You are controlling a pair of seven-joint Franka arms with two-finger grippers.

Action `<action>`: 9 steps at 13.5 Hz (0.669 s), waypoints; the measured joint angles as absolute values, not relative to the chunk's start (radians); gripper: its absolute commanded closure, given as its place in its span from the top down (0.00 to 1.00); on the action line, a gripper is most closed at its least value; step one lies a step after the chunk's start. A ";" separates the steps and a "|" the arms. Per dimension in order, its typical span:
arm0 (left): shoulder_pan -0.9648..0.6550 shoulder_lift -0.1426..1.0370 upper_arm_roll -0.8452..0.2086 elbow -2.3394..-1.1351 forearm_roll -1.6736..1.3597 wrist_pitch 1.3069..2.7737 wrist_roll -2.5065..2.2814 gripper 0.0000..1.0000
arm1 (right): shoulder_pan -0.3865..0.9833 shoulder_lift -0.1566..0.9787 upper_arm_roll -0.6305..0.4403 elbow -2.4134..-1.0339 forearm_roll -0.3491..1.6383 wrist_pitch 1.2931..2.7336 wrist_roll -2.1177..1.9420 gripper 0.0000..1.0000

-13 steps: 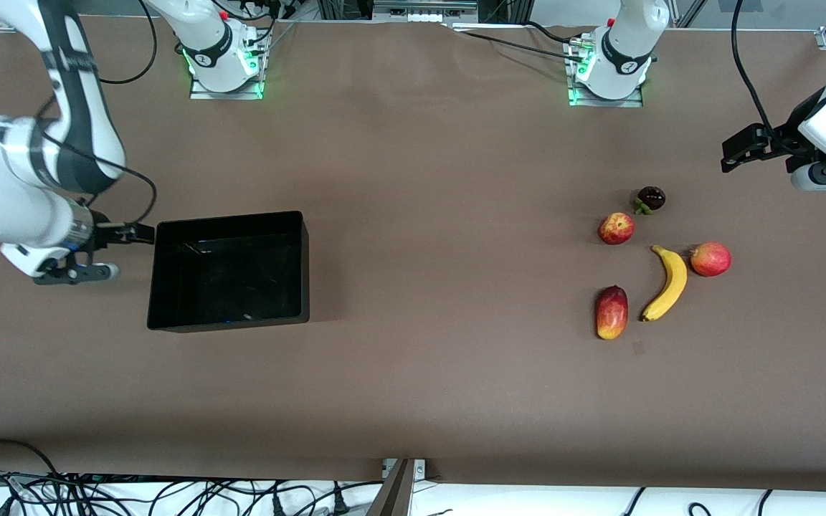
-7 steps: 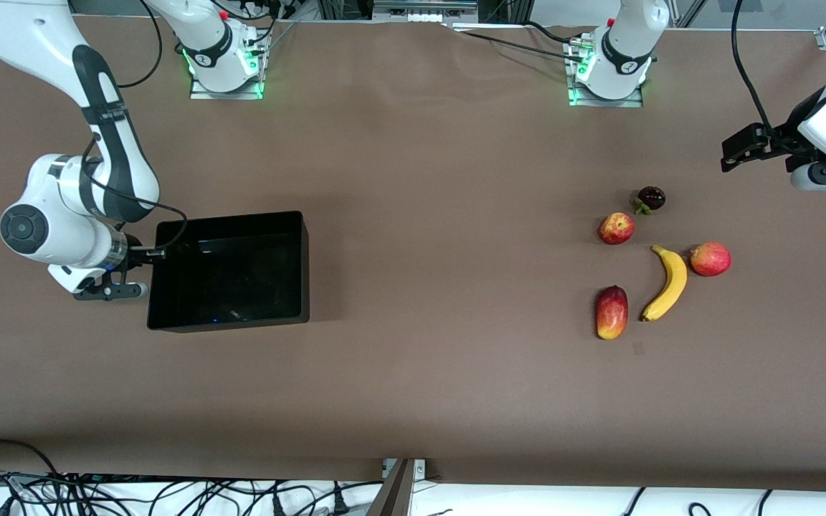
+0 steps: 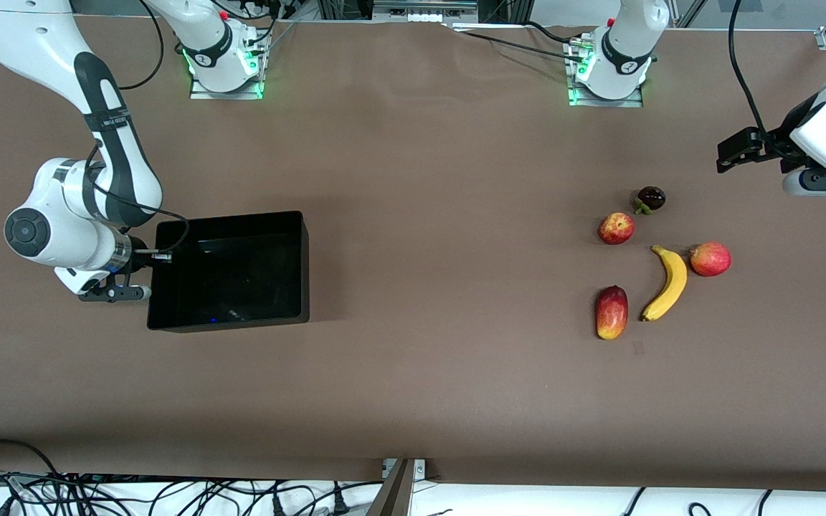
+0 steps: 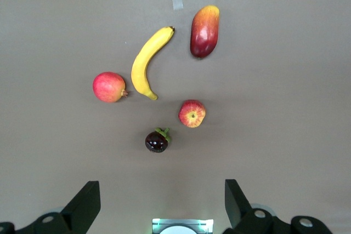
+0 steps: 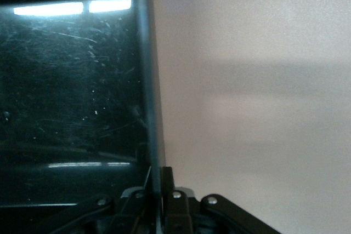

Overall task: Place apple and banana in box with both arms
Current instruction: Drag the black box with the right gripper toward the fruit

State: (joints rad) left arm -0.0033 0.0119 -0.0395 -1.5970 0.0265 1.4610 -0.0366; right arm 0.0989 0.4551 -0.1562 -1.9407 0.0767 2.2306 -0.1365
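Right gripper sits at centre-left of the front view, at the box wall that faces the right arm's end of the table. In the right wrist view the fingers are pinched onto that thin wall, one inside and one outside, so it's clamped on the box rim. Box sits on the table left of centre, nothing visible inside.

Fruit cluster is right of centre in the front view, well apart from the box. Apple is in the upper part of the cluster, with a dark purple fruit just beside it, farther from the front camera. Oval red-yellow fruit is lowest in the frame. Banana lies just beside it, curved, with its upper tip near the pink-red round fruit.

Left gripper is in the upper right of the front view, up in the air over bare table, holding nothing. Left wrist view shows its fingers spread wide, with the banana and apple in sight on the table.
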 measured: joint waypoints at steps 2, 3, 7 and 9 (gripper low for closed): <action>-0.004 0.013 -0.040 -1.597 0.027 1.454 -0.037 1.00 | 0.100 0.452 -0.153 -1.923 0.077 2.229 -0.136 0.00; -0.004 0.014 -0.040 -1.597 0.027 1.453 -0.037 1.00 | 0.103 0.452 -0.147 -1.901 0.077 2.218 -0.137 0.00; -0.004 0.020 -0.040 -1.597 0.027 1.453 -0.037 1.00 | 0.168 0.450 -0.076 -1.704 0.078 2.028 0.000 0.00; -0.005 0.020 -0.040 -1.597 0.027 1.453 -0.037 1.00 | 0.240 0.457 -0.054 -1.627 0.103 1.952 0.061 0.00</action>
State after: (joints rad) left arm -0.0045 0.0199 -0.0398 -1.5969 0.0265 1.4528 -0.0366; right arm 0.2402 0.4571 -0.0543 -1.6273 0.1029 1.9517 0.0607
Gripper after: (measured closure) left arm 0.000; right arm 0.952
